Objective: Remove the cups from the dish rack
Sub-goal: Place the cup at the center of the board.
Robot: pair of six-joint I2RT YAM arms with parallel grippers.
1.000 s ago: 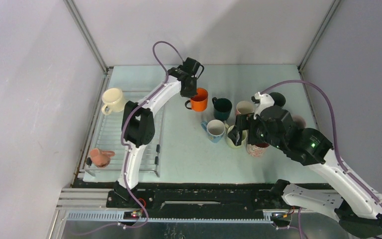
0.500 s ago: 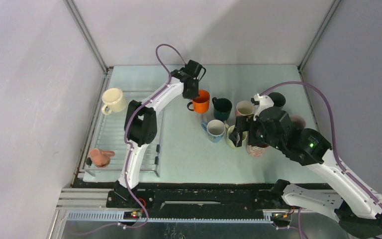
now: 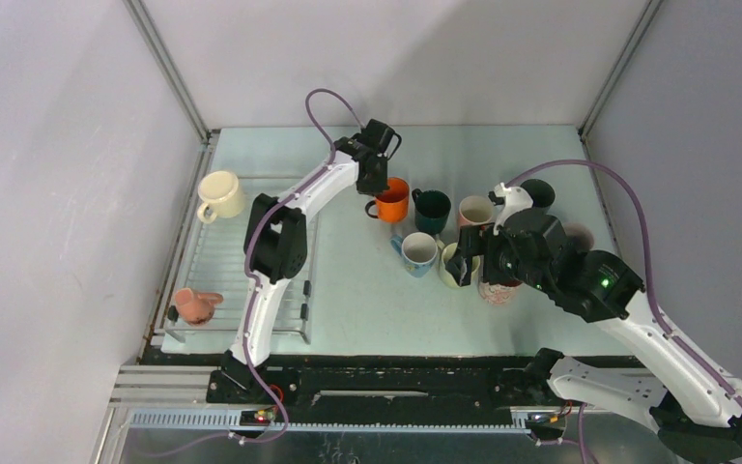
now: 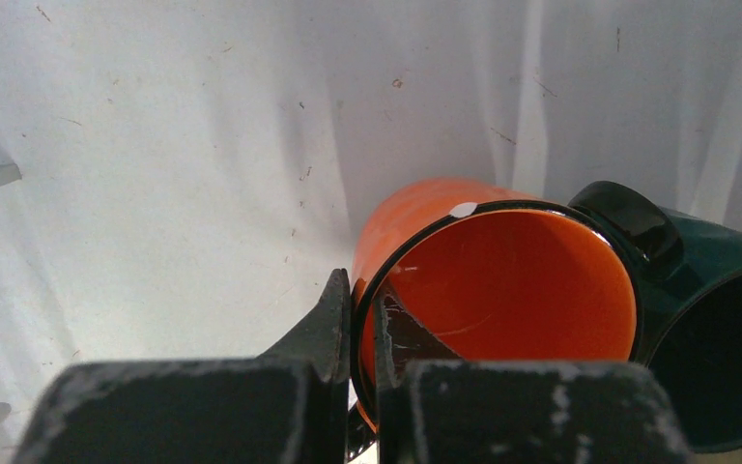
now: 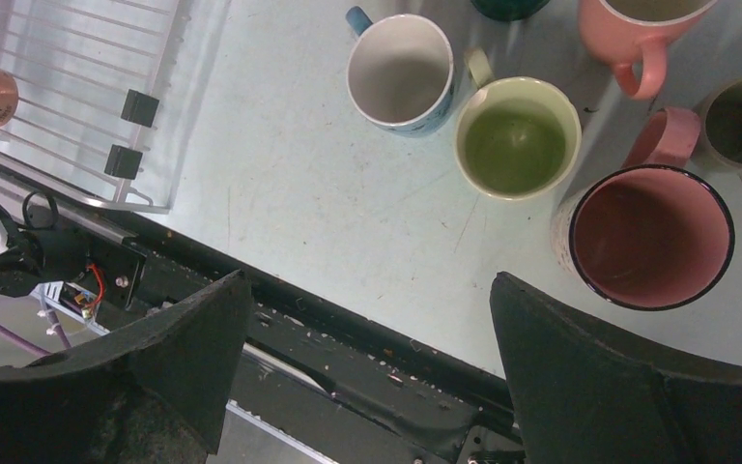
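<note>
Pale green table (image 3: pixel 367 300), white walls (image 3: pixel 58 193), aluminium corner posts (image 3: pixel 167 72)

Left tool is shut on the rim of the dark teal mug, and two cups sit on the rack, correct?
No: the left wrist view shows the left tool shut on the rim of the orange mug, with the dark teal mug beside it. The cream cup and the pink cup do sit on the rack.

Narrow gaps among cups (image 3: pixel 432 208); roomy tabletop (image 3: pixel 357 280)

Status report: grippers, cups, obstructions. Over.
Left gripper shut on orange mug at rim; right gripper open. Cream mug, pink mug on wire dish rack. Dark teal mug beside orange mug.
</note>
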